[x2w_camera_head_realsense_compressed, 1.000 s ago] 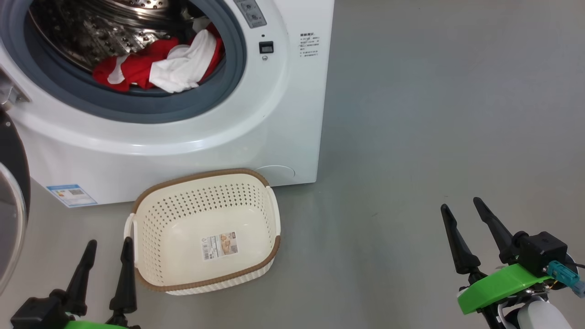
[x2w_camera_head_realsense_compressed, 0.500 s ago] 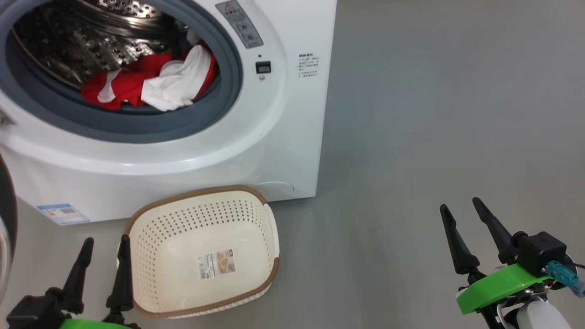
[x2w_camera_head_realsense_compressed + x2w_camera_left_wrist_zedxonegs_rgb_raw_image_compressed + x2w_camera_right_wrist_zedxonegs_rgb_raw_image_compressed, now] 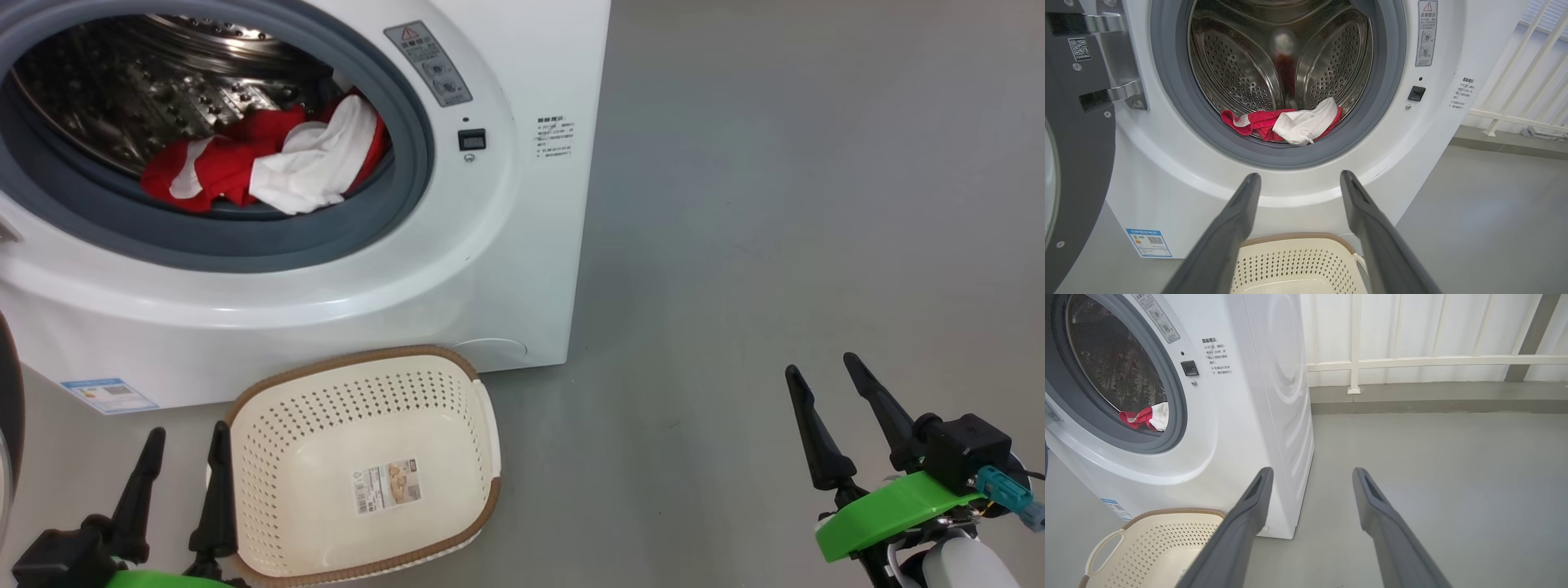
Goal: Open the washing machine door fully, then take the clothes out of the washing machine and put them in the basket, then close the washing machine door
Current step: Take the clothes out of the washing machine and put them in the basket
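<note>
Entry: the washing machine door [image 3: 1081, 163] is standing swung wide at the left of the washing machine [image 3: 522, 245], so the opening step is looking done. The clothes [image 3: 261, 163] are lying in a red-and-white heap at the drum's front lip, against the grey gasket. The basket [image 3: 351, 400] is sitting on the floor [image 3: 775, 204] just below the opening, holding no garments. The left gripper [image 3: 187, 429] is hovering just beside the basket, fingers spread, gripping nothing. The right gripper [image 3: 820, 365] is hovering over bare floor well to the right, fingers likewise spread and empty. Unloading is pending: the next move is calling for a reach into the drum, probably by the nearer left arm, clearing the gasket before pinching the heap.
</note>
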